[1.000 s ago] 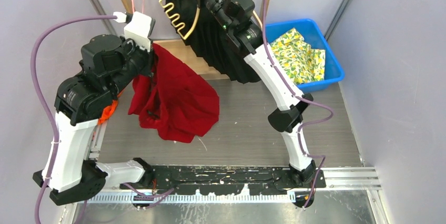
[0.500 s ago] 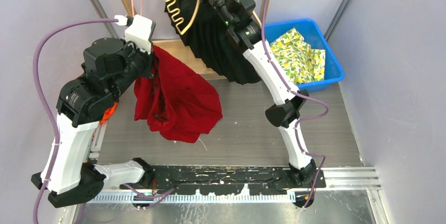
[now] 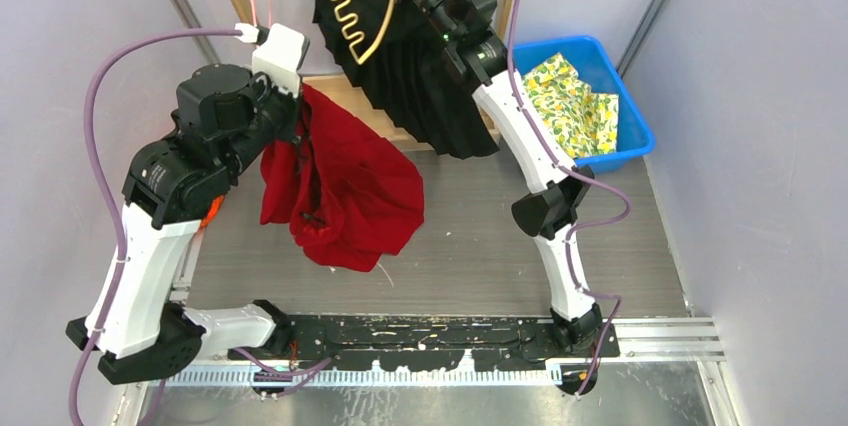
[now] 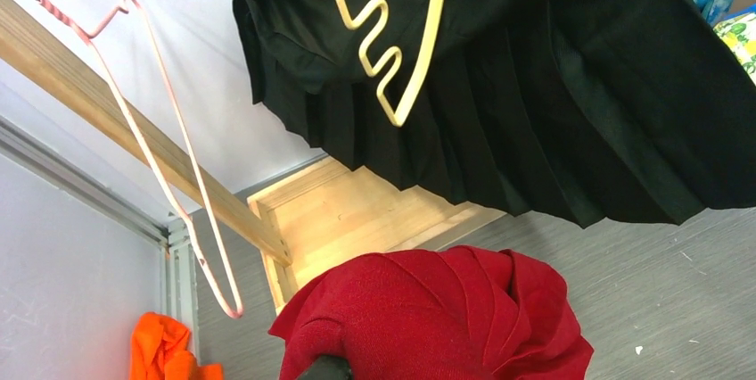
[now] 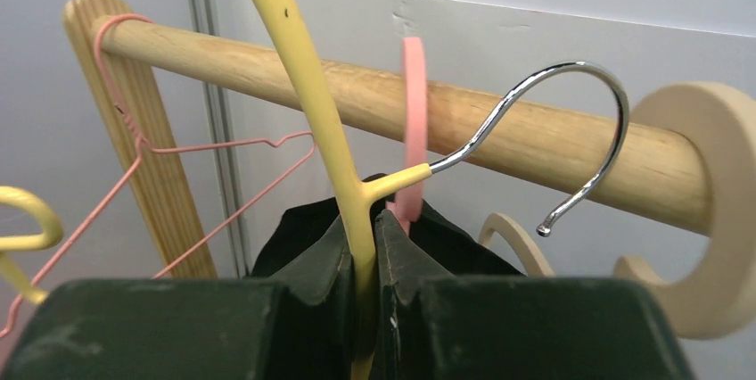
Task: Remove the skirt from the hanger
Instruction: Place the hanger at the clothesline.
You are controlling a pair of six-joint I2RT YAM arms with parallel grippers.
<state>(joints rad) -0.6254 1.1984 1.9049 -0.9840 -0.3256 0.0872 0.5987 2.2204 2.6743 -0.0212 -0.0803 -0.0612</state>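
walls (image 3: 760, 96): pale grey | tabletop (image 3: 480, 236): grey wood-grain | wooden rail (image 5: 267, 72): across back | blue bin (image 3: 560, 46): far right

The red skirt (image 4: 428, 318) mostly hides left fingers (image 4: 326, 368); the frame crops the yellow hanger (image 4: 424, 28).

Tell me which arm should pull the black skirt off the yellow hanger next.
Neither; the black skirt hangs on the pink hanger. The right gripper is clamped on the yellow hanger near the rod, moving it. The left gripper sits below the skirt and is shut on red cloth.
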